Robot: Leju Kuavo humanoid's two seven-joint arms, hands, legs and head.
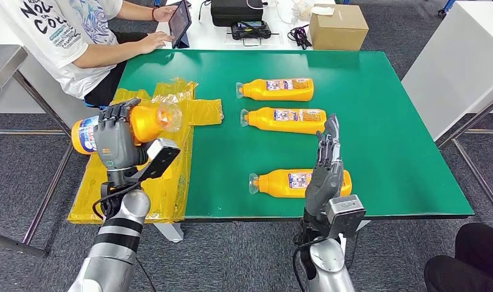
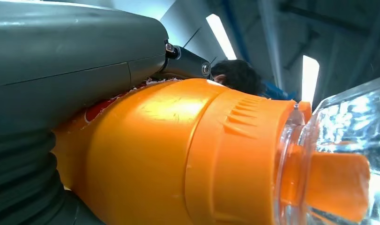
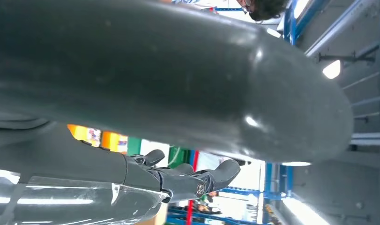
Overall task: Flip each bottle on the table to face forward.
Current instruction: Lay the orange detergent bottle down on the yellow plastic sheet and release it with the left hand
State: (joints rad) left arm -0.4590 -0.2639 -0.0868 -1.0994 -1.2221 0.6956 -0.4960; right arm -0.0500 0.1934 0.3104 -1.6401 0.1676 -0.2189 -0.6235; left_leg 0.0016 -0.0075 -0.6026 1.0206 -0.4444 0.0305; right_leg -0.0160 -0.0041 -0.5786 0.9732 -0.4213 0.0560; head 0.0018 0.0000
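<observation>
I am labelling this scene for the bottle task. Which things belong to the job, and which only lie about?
Job: bottle held in left hand; three bottles lying on green table: far, middle, near.

Lying about: yellow bags, cardboard box, tablet, black case.

Left hand (image 1: 115, 141) gripping, raised; right hand (image 1: 326, 173) upright, fingers extended.

Grey carpet floor (image 1: 402, 255), white tables (image 1: 456, 55), ceiling strip lights (image 2: 220, 35).
</observation>
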